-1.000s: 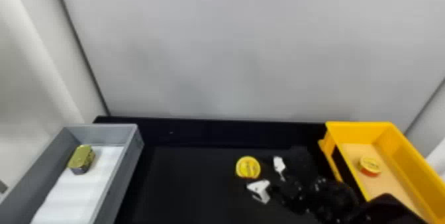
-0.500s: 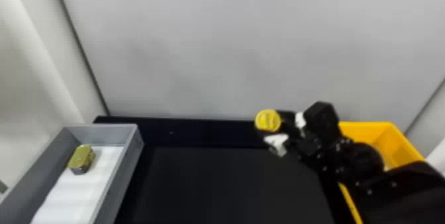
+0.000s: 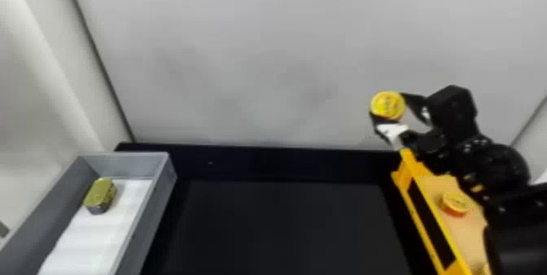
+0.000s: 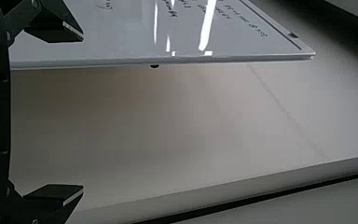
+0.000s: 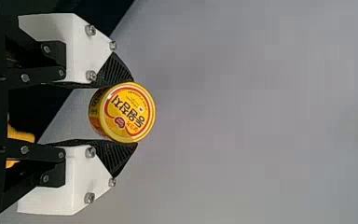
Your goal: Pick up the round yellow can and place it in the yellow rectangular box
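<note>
Right hand grips the round yellow metal can by its sides | can aloft, near the far left corner of the yellow rectangular plastic box | likely stiff, light, slightly slick; best held across opposite side walls

The right hand grips; the left hand gapes.

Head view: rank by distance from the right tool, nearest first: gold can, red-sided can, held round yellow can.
1. Round yellow can: in the right tool, between its fingers.
2. Red-sided can: in the yellow box, right side.
3. Gold can: in the grey box, far left side.
</note>
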`<act>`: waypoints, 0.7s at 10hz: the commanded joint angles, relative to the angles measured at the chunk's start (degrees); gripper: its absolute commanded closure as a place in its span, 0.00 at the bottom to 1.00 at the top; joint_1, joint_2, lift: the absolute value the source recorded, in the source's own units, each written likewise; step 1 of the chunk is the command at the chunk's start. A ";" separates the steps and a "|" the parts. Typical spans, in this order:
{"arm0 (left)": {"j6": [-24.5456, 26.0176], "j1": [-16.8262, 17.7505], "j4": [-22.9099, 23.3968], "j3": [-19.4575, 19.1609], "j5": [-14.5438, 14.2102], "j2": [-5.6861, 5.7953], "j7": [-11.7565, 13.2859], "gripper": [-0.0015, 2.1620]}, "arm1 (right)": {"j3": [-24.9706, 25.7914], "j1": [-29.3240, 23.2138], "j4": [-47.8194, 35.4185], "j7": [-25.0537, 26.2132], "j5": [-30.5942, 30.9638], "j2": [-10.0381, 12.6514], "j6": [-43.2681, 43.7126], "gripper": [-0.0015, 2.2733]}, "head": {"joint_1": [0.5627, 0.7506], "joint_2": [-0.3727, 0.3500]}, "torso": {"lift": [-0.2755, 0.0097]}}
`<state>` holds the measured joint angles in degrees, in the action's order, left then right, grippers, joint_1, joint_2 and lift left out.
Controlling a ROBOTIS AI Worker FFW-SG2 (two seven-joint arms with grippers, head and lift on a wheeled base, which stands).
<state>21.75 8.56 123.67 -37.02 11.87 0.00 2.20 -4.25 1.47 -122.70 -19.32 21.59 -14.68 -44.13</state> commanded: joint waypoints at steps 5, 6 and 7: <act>0.15 -0.04 0.17 -0.17 0.17 -0.15 0.18 0.06 | 11.20 -2.70 0.09 4.19 5.50 -0.35 -1.51 0.33 | 0.35 0.53 | 0.77; 0.15 -0.04 0.17 -0.26 0.35 -0.15 0.26 0.06 | 12.78 -3.40 0.71 4.54 5.76 -0.35 -1.68 0.33 | 0.35 0.53 | 0.77; 0.15 0.05 0.17 -0.26 0.44 -0.15 0.35 0.06 | 13.92 -4.10 1.14 4.89 6.37 -0.35 -1.95 0.33 | 0.35 0.53 | 0.77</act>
<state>21.90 8.54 123.82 -37.25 12.16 0.00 2.50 7.84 -1.69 -122.32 -14.60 27.30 -14.99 -45.77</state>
